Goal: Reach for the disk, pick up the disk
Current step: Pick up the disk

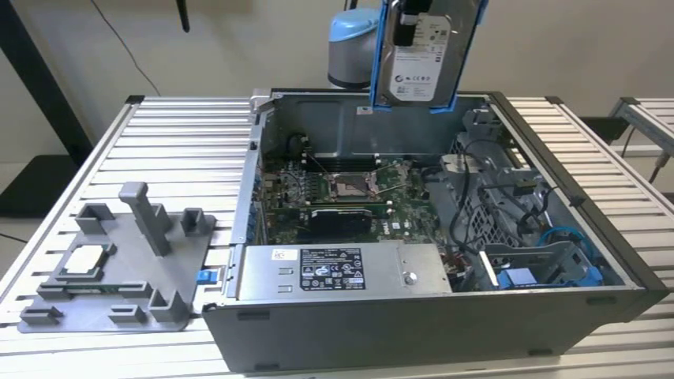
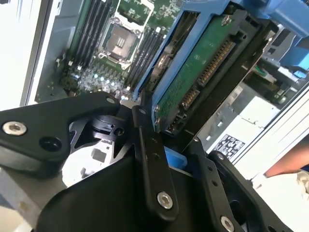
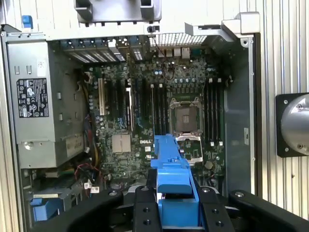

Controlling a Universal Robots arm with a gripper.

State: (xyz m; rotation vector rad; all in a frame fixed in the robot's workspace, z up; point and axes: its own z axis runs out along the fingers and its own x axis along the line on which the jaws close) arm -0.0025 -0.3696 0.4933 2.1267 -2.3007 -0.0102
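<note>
The disk (image 1: pixel 424 57), a silver drive with a white label in a bright blue carrier, hangs upright above the back of the open computer case (image 1: pixel 421 324). My gripper (image 2: pixel 176 155) is shut on it, with black fingers (image 2: pixel 150 159) clamping either side of the carrier. The second wrist view shows the drive's green circuit side (image 2: pixel 203 72). In the first wrist view the blue carrier edge (image 3: pixel 172 180) sticks out from the gripper (image 3: pixel 174 212), high over the motherboard (image 3: pixel 145 111).
Inside the case sit a power supply (image 1: pixel 337 270), a processor socket (image 1: pixel 348 186), cables and a blue-edged drive bay (image 1: pixel 548 268). A grey fixture (image 1: pixel 116 268) holding a small square chip (image 1: pixel 84 259) lies on the slatted table at the exterior view's left.
</note>
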